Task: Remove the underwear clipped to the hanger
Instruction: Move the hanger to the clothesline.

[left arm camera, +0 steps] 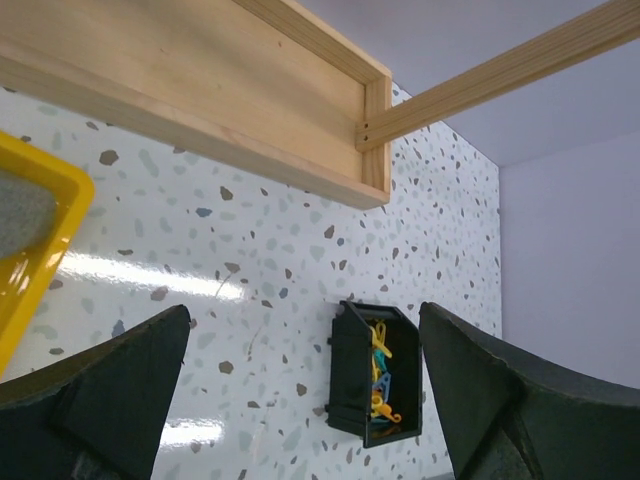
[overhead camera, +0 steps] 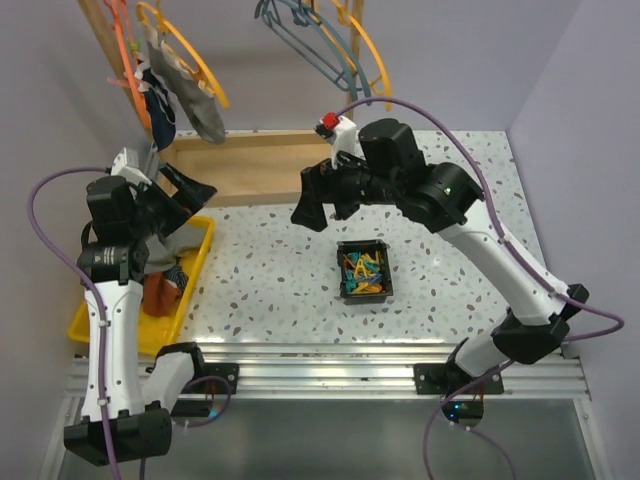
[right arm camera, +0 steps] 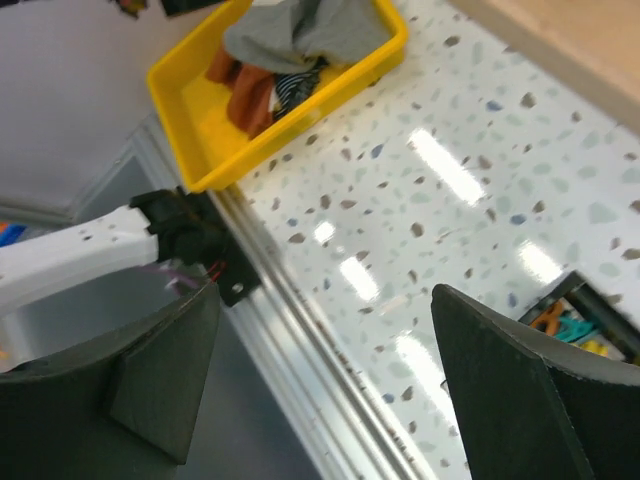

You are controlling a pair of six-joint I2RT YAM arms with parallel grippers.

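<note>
Grey underwear [overhead camera: 201, 108] and a dark navy piece [overhead camera: 160, 104] hang clipped to the orange-yellow hanger [overhead camera: 190, 55] at the top left. More underwear lies in the yellow bin [overhead camera: 198, 262]: a grey piece [right arm camera: 300, 35] and a rust-brown one [right arm camera: 250, 92]. My left gripper [overhead camera: 198, 193] hovers open and empty over the bin's far end, below the hanging pieces. In its wrist view the left gripper [left arm camera: 305, 312] holds nothing. My right gripper [overhead camera: 322, 212] is open and empty above mid-table; in its wrist view the right gripper [right arm camera: 325, 292] looks towards the bin [right arm camera: 180, 105].
A black box of colourful clips [overhead camera: 364, 270] sits mid-table, also seen as the clip box [left arm camera: 377, 378]. A wooden frame [overhead camera: 250, 165] lies along the back. Blue-grey bare hangers [overhead camera: 310, 40] hang at top centre. Aluminium rails [overhead camera: 330, 360] edge the near side.
</note>
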